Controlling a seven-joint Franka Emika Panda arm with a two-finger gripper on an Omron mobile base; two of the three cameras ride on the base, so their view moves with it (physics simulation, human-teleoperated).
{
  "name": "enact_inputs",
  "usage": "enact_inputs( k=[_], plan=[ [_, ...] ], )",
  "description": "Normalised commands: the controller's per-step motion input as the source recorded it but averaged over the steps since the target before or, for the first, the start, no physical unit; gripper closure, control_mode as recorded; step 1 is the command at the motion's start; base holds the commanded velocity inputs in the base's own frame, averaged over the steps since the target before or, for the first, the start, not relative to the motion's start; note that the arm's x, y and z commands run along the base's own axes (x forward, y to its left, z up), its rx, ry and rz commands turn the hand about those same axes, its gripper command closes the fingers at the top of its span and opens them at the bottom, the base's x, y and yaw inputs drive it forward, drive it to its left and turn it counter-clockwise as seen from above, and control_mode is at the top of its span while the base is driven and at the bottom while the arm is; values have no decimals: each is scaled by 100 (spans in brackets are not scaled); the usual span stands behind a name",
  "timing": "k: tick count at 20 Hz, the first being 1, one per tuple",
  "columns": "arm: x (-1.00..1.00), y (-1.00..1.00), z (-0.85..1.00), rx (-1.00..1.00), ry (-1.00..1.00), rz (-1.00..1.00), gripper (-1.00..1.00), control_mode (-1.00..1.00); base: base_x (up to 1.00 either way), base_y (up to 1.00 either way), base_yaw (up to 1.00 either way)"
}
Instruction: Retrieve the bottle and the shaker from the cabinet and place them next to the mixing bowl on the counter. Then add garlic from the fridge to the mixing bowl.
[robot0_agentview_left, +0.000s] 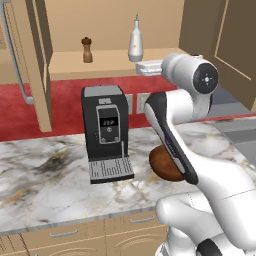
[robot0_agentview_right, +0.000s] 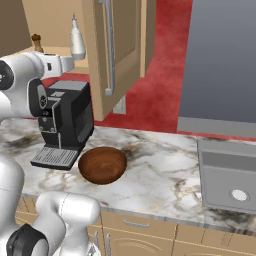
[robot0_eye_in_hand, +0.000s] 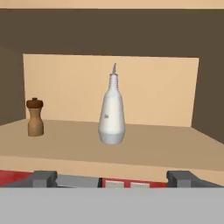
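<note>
The cabinet (robot0_agentview_left: 75, 65) stands open. On its tan shelf the white bottle (robot0_eye_in_hand: 112, 113) stands upright, with the brown shaker (robot0_eye_in_hand: 35, 117) to its left. Both also show from the base views: bottle (robot0_agentview_left: 135, 42) (robot0_agentview_right: 77, 42), shaker (robot0_agentview_left: 87, 50) (robot0_agentview_right: 36, 43). My gripper (robot0_eye_in_hand: 113, 179) is open, level with the shelf's front edge and short of the bottle, with nothing between its fingers. It shows as a white hand (robot0_agentview_left: 141, 67) (robot0_agentview_right: 69, 63) just below the bottle. The mixing bowl (robot0_agentview_right: 102, 165) (robot0_agentview_left: 162, 165) sits on the marble counter (robot0_agentview_left: 45, 175). Garlic and fridge are out of view.
A black coffee machine (robot0_agentview_left: 105, 130) (robot0_agentview_right: 67, 120) stands on the counter under the shelf, left of the bowl. The open cabinet doors (robot0_agentview_left: 35, 60) (robot0_agentview_right: 107, 50) hang at either side. A grey basin (robot0_agentview_right: 227, 175) is set into the counter at the right.
</note>
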Motion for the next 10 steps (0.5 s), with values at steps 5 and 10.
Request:
enact_inputs(
  k=[5, 10],
  plan=[
    [25, 17, 4, 0, 2, 0, -100, -100, 0, 0, 0],
    [29, 6, 33, 0, 5, -3, -100, -100, 0, 0, 0]
  ],
)
